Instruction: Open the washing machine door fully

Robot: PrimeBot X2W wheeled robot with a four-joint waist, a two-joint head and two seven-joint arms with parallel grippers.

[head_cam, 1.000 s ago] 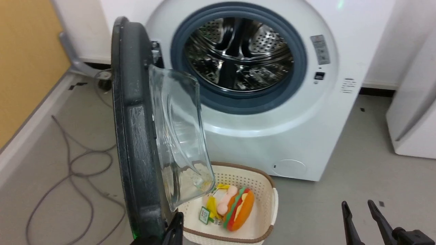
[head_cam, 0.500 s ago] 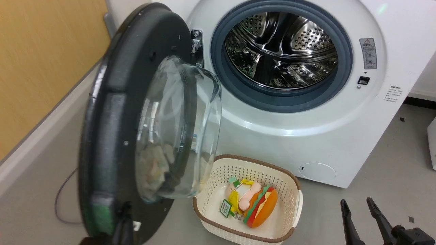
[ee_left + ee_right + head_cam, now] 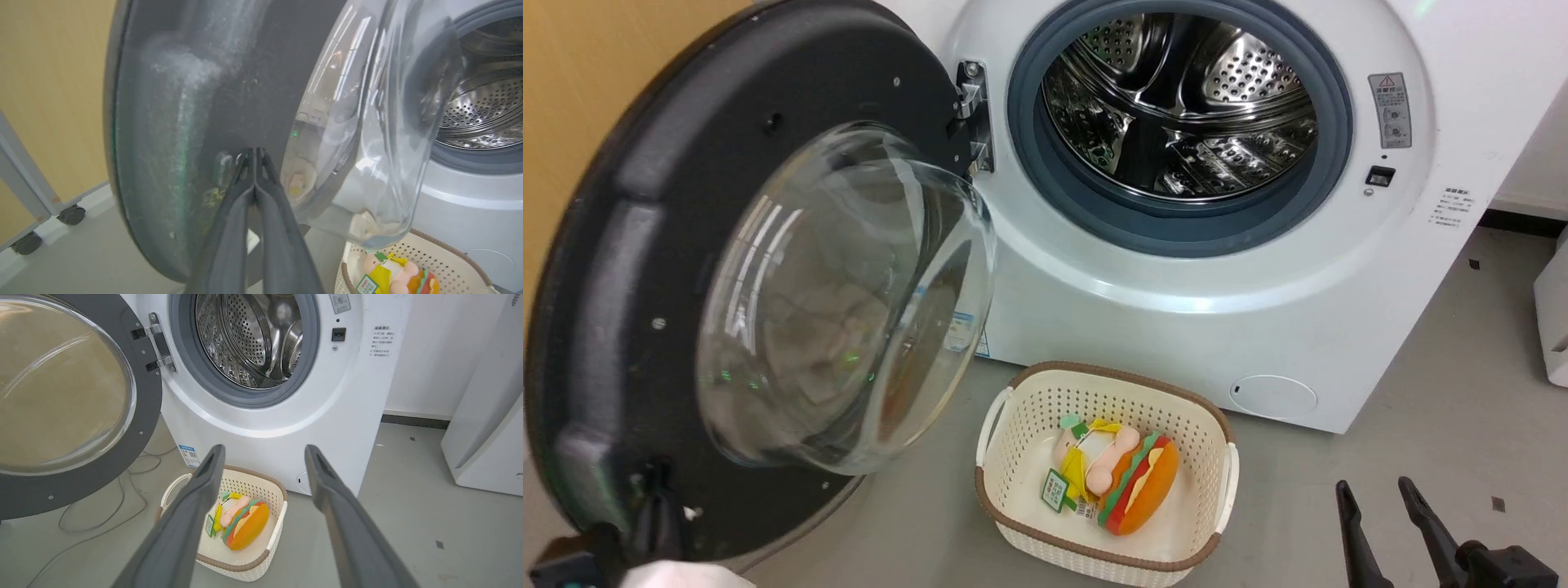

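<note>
The washing machine door (image 3: 621, 269), a black ring around a clear bulging glass bowl (image 3: 841, 302), stands swung far out to the left of the white machine (image 3: 1176, 327), hinged at its left side. Its inner face points toward me. My left gripper (image 3: 658, 510) is at the door's lower rim; in the left wrist view the left gripper (image 3: 254, 154) is shut, its tips touching the door's (image 3: 163, 122) dark inner face beside the glass. My right gripper (image 3: 1372, 500) hangs open at the lower right, apart from the door (image 3: 151, 404). The right gripper (image 3: 263, 454) holds nothing.
A cream basket (image 3: 1013, 457) holding a hot dog toy (image 3: 1139, 486) sits on the floor before the machine, below the open steel drum (image 3: 1176, 106). A white appliance (image 3: 482, 416) stands at the right. Cables (image 3: 102, 514) lie under the door. A yellow wall (image 3: 572, 65) is behind the door.
The door has swung from edge-on to wide open toward the left, with my left gripper following its lower rim. The head camera has shifted too. The right gripper has stayed put.
</note>
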